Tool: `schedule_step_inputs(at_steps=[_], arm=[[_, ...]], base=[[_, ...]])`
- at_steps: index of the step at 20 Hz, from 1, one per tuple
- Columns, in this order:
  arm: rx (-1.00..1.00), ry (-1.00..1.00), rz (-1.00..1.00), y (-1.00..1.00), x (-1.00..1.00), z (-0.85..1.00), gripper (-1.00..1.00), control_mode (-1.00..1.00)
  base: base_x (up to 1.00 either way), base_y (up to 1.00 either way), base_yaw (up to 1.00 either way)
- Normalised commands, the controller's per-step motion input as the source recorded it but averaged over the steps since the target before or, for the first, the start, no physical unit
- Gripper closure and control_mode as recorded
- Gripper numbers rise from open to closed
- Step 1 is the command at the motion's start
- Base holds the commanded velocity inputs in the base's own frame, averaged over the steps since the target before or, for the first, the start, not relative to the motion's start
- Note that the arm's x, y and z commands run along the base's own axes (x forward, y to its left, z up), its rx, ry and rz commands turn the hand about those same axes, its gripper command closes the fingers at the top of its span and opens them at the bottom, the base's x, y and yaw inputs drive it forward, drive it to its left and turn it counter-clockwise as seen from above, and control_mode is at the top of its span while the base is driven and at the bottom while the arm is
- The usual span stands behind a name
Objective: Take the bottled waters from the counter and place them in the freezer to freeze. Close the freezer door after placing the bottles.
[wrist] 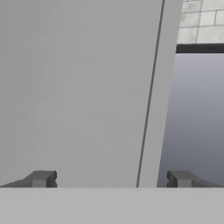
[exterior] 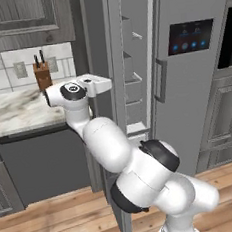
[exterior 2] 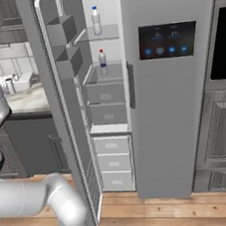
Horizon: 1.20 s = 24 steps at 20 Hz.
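Bottled waters (exterior 2: 96, 20) (exterior 2: 103, 62) both shelved in freezer (exterior 2: 108, 93), upper centre; only freezer door (wrist: 74, 87) left, my claw (wrist: 109, 179) spread against it.

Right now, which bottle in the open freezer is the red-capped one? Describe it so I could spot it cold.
Start at the tall grey fridge unit with the black display panel; left of that panel the freezer stands open, white inside. Two bottles stand on its shelves, one above the other. The red-capped bottle is the lower one, just above the drawers; the bottle on the shelf above has a blue cap.
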Motion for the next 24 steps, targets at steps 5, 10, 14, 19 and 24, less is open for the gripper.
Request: schedule_step_inputs(at_steps=[5, 10, 14, 19, 24], arm=[[0.07, 0.0, 0.06, -0.54, 0.0, 0.0, -1.0, -1.0], [0.07, 0.0, 0.03, -0.59, 0.0, 0.0, -1.0, -1.0], [0.03, -0.01, 0.04, -0.67, 0.0, 0.0, -1.0, -1.0], [0.02, -0.04, 0.06, -0.87, 0.0, 0.0, -1.0, -1.0], [0.0, -0.04, 0.06, -0.89, 0.0, 0.0, -1.0, -1.0]], base=[[0.0, 0.0, 0.0], [0.0, 0.0, 0.0], [0.0, 0.0, 0.0], [0.0, 0.0, 0.0], [0.0, 0.0, 0.0]])
